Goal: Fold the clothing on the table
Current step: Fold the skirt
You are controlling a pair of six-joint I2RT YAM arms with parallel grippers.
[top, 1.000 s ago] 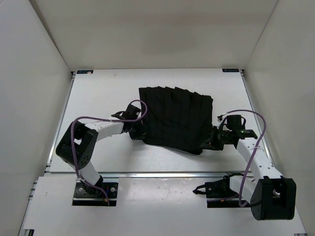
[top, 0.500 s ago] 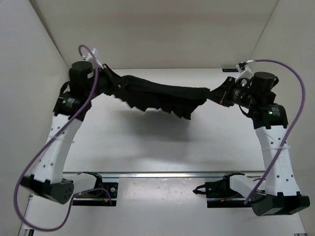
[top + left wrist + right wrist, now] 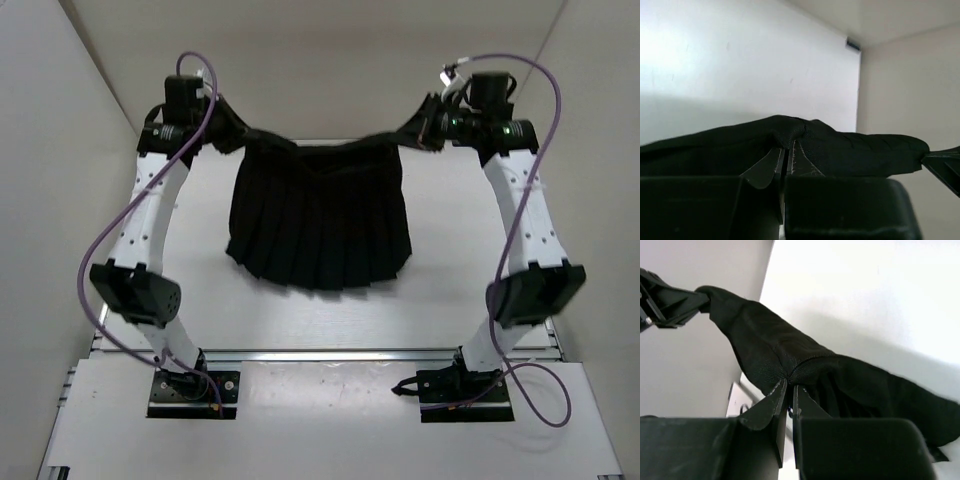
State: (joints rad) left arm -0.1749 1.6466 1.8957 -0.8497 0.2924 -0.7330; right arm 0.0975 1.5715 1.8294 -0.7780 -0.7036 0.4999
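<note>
Clothing [image 3: 318, 225] aloft between clamped end effectors [image 3: 238, 138] [image 3: 413, 134]

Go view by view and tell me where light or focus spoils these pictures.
Top external: even light, but the moving arms are blurred, and the skirt reads as near-solid black. Left wrist: washed-out bright patch on the table; the left tool is dark and soft up close. Right wrist: fabric weave crisp, right tool underexposed.

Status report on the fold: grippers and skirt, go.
Left gripper shut on skirt waistband corner; right gripper shut on the other corner. Skirt hangs spread between them over the table. Nothing in the way.
</note>
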